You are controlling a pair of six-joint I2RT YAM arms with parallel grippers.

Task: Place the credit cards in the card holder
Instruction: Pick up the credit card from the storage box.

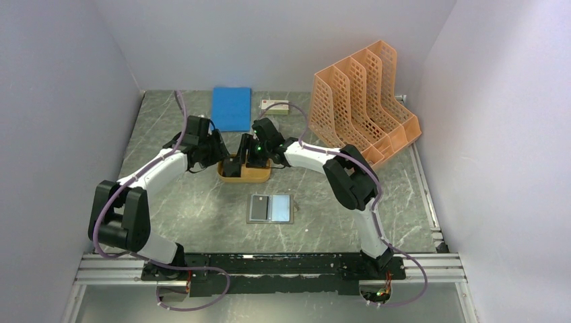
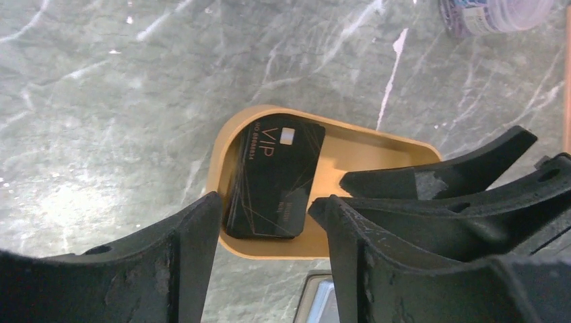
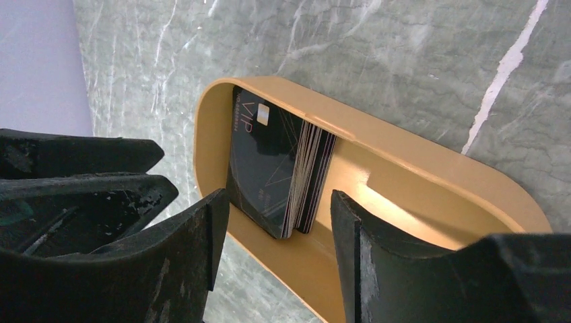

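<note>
While both hang over the orange tray (image 2: 367,151), the left gripper (image 2: 266,205) and right gripper (image 3: 279,202) stand open, each straddling the stacked credit cards (image 2: 273,175), gripping nothing.

Top credit card (image 2: 273,178) reads "VIP" in gold; small no. beside it too tiny to read.
</note>
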